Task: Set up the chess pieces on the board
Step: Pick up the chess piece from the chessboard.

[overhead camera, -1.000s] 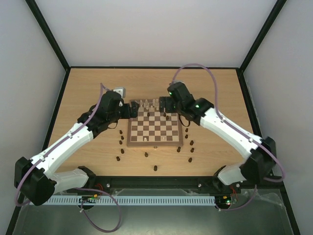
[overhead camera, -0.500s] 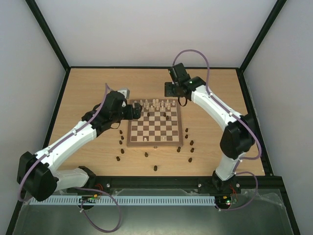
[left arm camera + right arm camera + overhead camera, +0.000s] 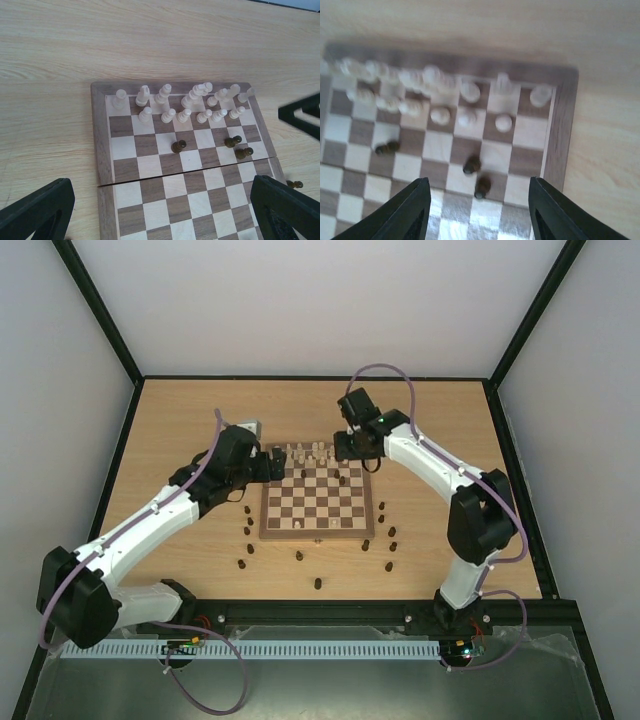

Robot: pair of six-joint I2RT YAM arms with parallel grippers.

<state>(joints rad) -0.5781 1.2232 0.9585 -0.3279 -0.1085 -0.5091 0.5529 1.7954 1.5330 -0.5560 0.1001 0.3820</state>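
The board point(image 3: 318, 511) lies mid-table between both arms. Cream chess pieces point(image 3: 315, 452) fill most of its two far rows, also seen in the left wrist view point(image 3: 185, 102) and, blurred, in the right wrist view point(image 3: 435, 82). Three dark pieces point(image 3: 178, 146) stand on squares just in front of them, two point(image 3: 472, 164) under my right gripper point(image 3: 480, 215). That gripper hovers over the board's far right corner point(image 3: 347, 446), jaws apart and empty. My left gripper point(image 3: 160, 220) hangs wide open and empty over the board's far left part point(image 3: 272, 466).
Loose dark pieces stand on the table left of the board point(image 3: 247, 525), right of it point(image 3: 388, 535) and in front of it point(image 3: 317, 584). A black part of the right arm point(image 3: 302, 112) shows at the right edge of the left wrist view.
My right arm lifted off the board's far right, swung back and came down again over that corner while its jaws narrowed. The left gripper shifted slightly and stayed wide open.
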